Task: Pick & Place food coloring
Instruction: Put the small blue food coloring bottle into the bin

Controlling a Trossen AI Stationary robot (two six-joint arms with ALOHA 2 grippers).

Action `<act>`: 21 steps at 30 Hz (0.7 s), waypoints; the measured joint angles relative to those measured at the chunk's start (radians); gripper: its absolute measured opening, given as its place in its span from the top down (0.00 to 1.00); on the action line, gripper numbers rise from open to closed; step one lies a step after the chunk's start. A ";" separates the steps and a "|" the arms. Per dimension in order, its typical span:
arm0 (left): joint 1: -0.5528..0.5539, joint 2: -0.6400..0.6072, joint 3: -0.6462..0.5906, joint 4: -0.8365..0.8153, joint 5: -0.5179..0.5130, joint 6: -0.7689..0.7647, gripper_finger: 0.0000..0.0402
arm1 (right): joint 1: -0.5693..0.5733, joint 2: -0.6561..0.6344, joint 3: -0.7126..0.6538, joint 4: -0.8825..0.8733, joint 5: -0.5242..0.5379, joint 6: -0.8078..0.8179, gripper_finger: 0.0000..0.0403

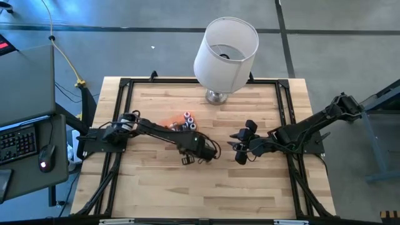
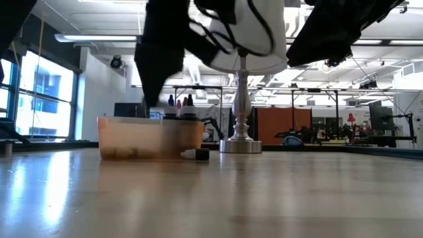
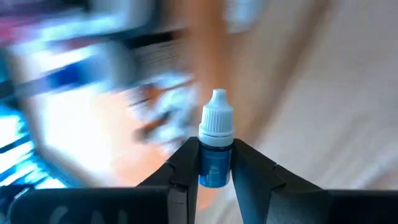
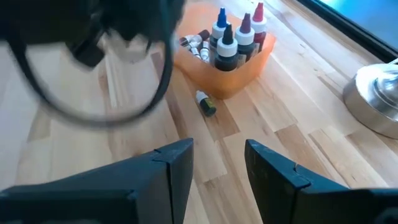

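Left gripper (image 3: 215,163) over mid-counter, jaws pinching a small blue-bodied dropper bottle (image 3: 215,144) by the body, white cap and nozzle standing clear above the fingertips. Likely very light and stiff: thin hard plastic, smooth and round, so prone to twisting or squirting out of a pinch; grip low on the body looks sound, cap best left alone since tapered and narrow. Just behind that arm, orange tray (image 4: 245,71) on the wooden counter (image 1: 262,187), holding the rest of the food coloring (image 4: 237,38): several bottles upright with blue, red and white caps, a few more lying down inside. One stray bottle (image 4: 205,103) on its side on the counter, just beside the tray's near wall, dark body with pale cap; round, so apt to roll when nudged, and best taken across the body from above. Further back, white lampshade lamp (image 1: 225,49) on a metal base, near the counter's far edge. Right gripper (image 4: 219,163) held above the counter to the right of centre, jaws spread and empty, facing the tray and the stray bottle.
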 joint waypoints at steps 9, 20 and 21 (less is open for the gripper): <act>0.006 -0.139 -0.056 -0.054 -0.125 -0.054 0.82 | 0.000 0.001 -0.023 0.017 -0.048 0.036 0.66; 0.057 -0.247 -0.432 0.082 -0.098 -0.111 0.79 | -0.002 0.004 -0.217 0.440 -0.078 -0.139 0.66; 0.059 -0.256 -0.450 0.112 -0.099 -0.087 0.77 | -0.003 0.008 -0.239 0.502 -0.079 -0.184 0.66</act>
